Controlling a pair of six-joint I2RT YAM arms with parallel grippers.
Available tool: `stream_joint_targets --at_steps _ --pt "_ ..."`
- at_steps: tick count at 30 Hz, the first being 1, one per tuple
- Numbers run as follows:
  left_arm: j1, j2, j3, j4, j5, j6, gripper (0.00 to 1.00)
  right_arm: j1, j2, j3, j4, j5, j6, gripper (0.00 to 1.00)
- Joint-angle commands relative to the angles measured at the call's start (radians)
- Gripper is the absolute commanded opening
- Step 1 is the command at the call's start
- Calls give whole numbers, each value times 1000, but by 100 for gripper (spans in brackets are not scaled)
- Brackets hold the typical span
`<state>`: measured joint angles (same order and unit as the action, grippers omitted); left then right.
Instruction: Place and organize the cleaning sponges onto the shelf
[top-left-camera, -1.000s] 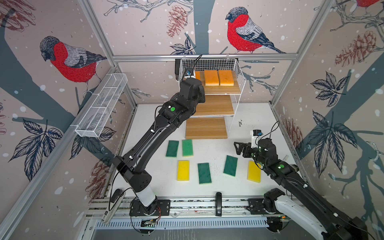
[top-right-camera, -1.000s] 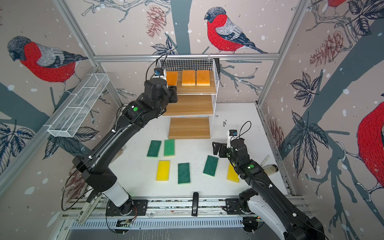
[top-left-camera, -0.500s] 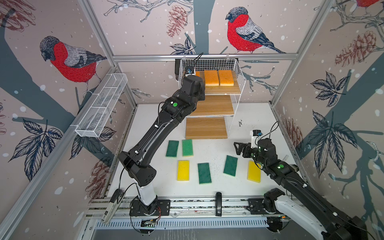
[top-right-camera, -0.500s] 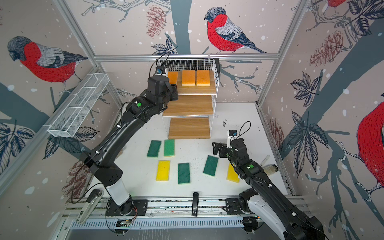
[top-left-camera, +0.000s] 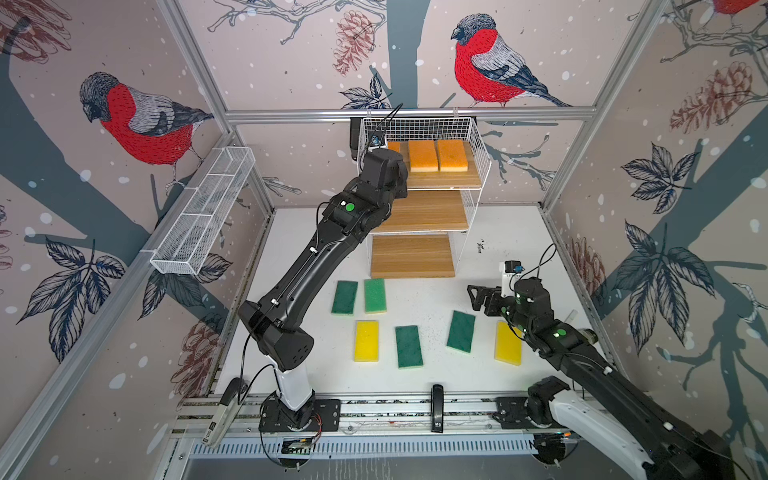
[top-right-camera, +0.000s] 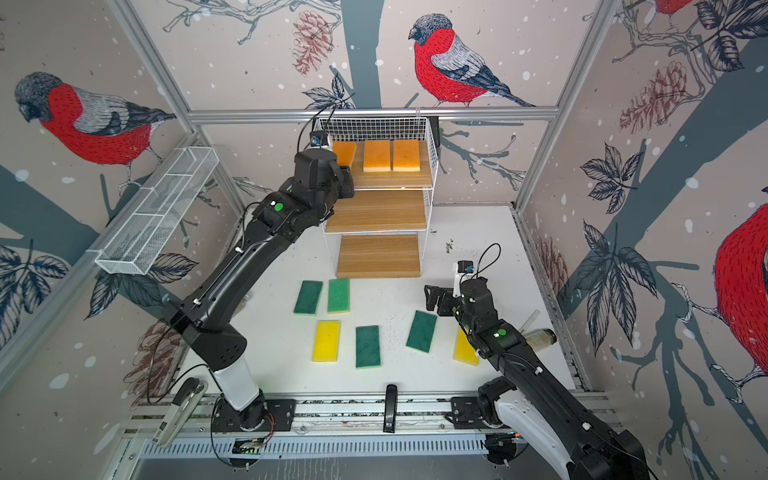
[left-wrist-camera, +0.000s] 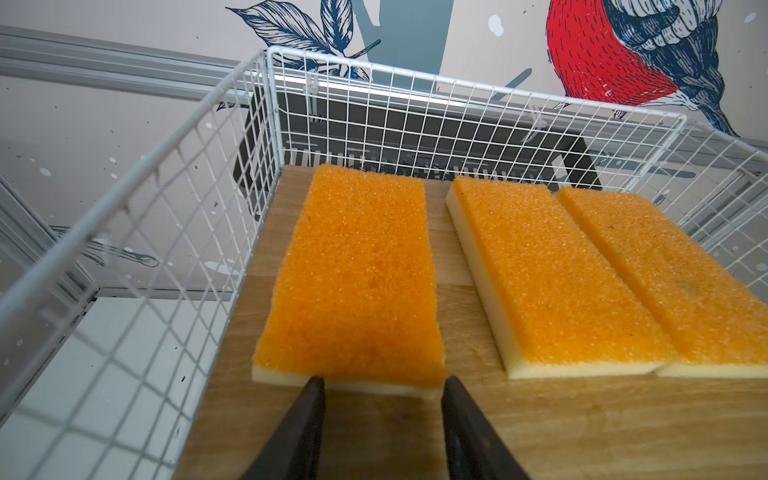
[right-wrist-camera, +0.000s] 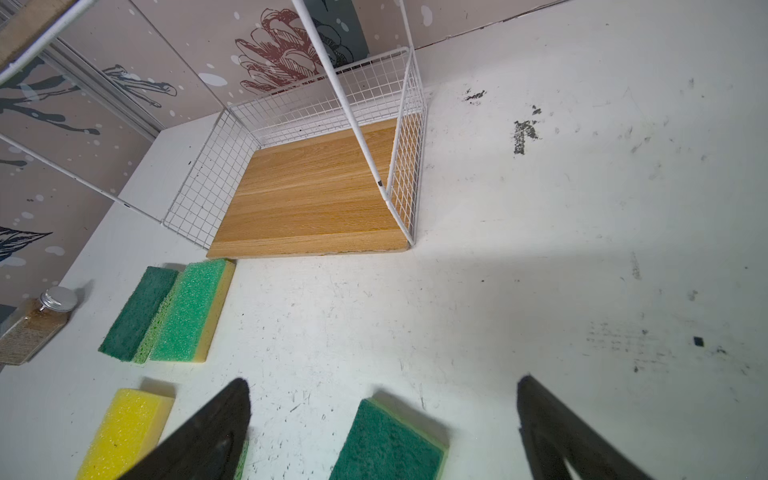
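Observation:
The shelf (top-left-camera: 428, 210) is a white wire rack with three stepped wooden boards at the back. Three orange sponges lie side by side on its top board (left-wrist-camera: 540, 424). My left gripper (left-wrist-camera: 380, 380) is open there, its fingertips at the near end of the leftmost orange sponge (left-wrist-camera: 353, 274) and nothing between them. Green sponges (top-left-camera: 344, 298) (top-left-camera: 375, 295) (top-left-camera: 409, 346) (top-left-camera: 461, 331) and two yellow ones (top-left-camera: 366, 340) (top-left-camera: 508, 345) lie on the white table. My right gripper (right-wrist-camera: 384, 380) hangs wide open over the far end of one green sponge (right-wrist-camera: 386, 444).
A long white mesh tray (top-left-camera: 203, 212) hangs on the left wall. A glass jar with a silver lid (right-wrist-camera: 37, 324) lies on its side by the left wall. A small bottle (top-right-camera: 540, 336) lies beside the right arm. A black clip (top-left-camera: 436, 407) sits on the front rail.
The left arm's elbow has shifted right and its gripper has edged slightly farther onto the top board. The right arm and the sponges on the table have not moved.

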<state>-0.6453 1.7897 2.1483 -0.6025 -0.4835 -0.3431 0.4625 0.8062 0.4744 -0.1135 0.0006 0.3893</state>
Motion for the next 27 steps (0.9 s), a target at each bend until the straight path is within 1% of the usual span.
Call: stream_joint_targets --at_steps 1,8,18,21,27 --pt "7 11 3 -10 12 -16 47 1 2 0 26 15 -6 99" --pt "8 22 9 8 62 -14 46 1 1 0 25 17 -7 100" --pt "7 40 48 0 174 16 44 0 4 -1 27 18 -7 100" --pt "7 31 50 -2 187 25 43 0 5 -2 26 18 -7 100" --pt "7 -13 23 -5 163 29 43 0 5 -2 29 16 -5 99"
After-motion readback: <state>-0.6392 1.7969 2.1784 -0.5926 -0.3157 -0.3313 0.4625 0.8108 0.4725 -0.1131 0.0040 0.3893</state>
